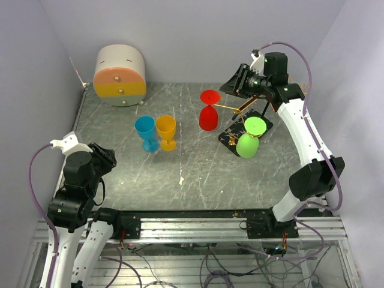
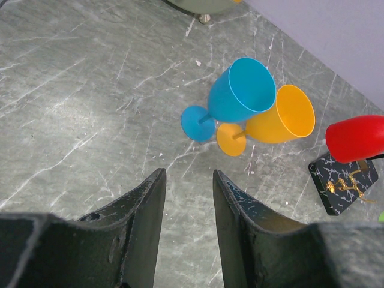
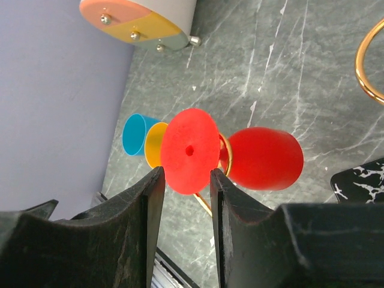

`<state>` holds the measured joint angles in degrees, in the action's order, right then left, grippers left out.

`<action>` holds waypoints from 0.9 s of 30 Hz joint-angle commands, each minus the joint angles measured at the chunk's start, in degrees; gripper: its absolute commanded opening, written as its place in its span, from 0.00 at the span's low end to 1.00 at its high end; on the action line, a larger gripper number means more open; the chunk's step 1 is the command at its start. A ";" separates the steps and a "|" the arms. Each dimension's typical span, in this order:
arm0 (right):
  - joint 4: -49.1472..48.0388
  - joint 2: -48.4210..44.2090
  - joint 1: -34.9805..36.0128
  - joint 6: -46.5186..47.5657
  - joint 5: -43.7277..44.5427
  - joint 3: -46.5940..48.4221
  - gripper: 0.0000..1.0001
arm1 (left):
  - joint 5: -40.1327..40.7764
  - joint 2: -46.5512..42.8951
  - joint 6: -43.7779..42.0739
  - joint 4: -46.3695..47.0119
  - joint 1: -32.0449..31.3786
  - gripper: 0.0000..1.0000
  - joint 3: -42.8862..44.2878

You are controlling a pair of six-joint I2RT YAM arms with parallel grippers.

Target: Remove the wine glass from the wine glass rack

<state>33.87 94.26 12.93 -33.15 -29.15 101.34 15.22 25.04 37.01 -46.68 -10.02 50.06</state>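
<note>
Starting at the left, your left claw (image 2: 189, 177) hangs over the grey marbled tabletop (image 1: 120, 180) with its fingers spread and nothing between them. Ahead of it and a little to its right stand a blue plastic goblet (image 2: 240, 90) and an orange plastic goblet (image 2: 282, 114), touching side by side, well apart from the fingertips. Beyond them, against the back wall, sits a round-topped white drawer box with pink and yellow fronts (image 1: 120, 75).

Further right, the red plastic wine glass (image 1: 208, 114) hangs upside down on the wine glass rack (image 1: 225, 107), a set of thin gold wire arms over a black marbled square base (image 1: 227, 139). A green plastic wine glass (image 1: 249, 141) hangs on the near side of that rack.

Your right claw (image 3: 186, 174) is also spread and grips nothing. The red glass's round foot (image 3: 189, 150) lies straight ahead, framed between the fingertips (image 3: 153, 180); from above, a gap separates them.
</note>
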 commanded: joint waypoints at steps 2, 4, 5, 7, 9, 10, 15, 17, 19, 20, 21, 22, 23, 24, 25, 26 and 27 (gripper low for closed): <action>0.42 1.86 0.30 0.68 -0.18 -0.05 0.36 | 0.15 0.05 -0.36 1.68 0.00 0.48 -0.08; 0.54 2.34 0.53 0.88 -0.06 0.08 0.35 | 0.16 0.15 -0.36 1.70 0.00 0.48 -0.06; 0.39 2.52 0.63 0.89 -0.18 0.09 0.36 | 0.18 0.13 -0.36 1.68 0.00 0.48 -0.10; 0.33 2.98 1.06 0.99 -0.38 0.29 0.35 | 0.24 0.10 -0.36 1.68 0.00 0.48 -0.08; 0.65 3.64 1.64 1.27 -0.32 0.85 0.35 | 0.20 0.09 -0.36 1.70 0.00 0.48 -0.06; 0.84 3.91 1.92 1.44 -0.03 1.25 0.35 | 0.31 0.10 -0.32 1.61 0.00 0.48 -0.10; 1.65 5.04 2.73 1.70 1.18 2.05 0.35 | 0.41 -0.10 -0.32 1.60 0.00 0.48 -0.09; 1.58 4.86 2.83 1.68 2.16 1.84 0.35 | 0.42 -0.16 -0.28 1.62 0.00 0.48 -0.09; 1.31 4.55 2.80 1.76 2.50 1.53 0.35 | 0.42 -0.12 -0.25 1.59 0.00 0.48 -0.14; 1.35 4.53 2.85 1.74 2.43 1.49 0.35 | 0.43 -0.24 -0.23 1.59 0.00 0.48 -0.13; 1.33 4.65 2.92 1.84 2.31 1.49 0.35 | 0.42 -0.25 -0.24 1.59 0.00 0.48 -0.10; 1.40 4.62 2.90 1.84 2.18 1.53 0.35 | 0.38 -0.28 -0.27 1.59 0.00 0.48 -0.16; 1.42 4.63 2.89 1.86 2.20 1.50 0.35 | 0.42 -0.26 -0.28 1.59 0.00 0.48 -0.12; 1.38 4.62 2.90 1.86 2.05 1.48 0.35 | 0.42 -0.25 -0.23 1.55 0.00 0.48 -0.10; 1.22 4.58 2.89 1.86 1.70 1.33 0.35 | 0.42 -0.34 -0.24 1.61 0.00 0.48 -0.09; 0.97 4.48 2.91 1.81 1.34 1.27 0.35 | 0.42 -0.38 -0.26 1.60 0.00 0.48 -0.20; 0.60 4.25 3.04 1.77 0.84 1.09 0.35 | 0.42 -0.35 -0.27 1.59 0.02 0.48 -0.21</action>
<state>34.15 99.04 15.73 -32.18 -27.83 101.78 15.25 25.02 37.04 -46.68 -10.02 50.06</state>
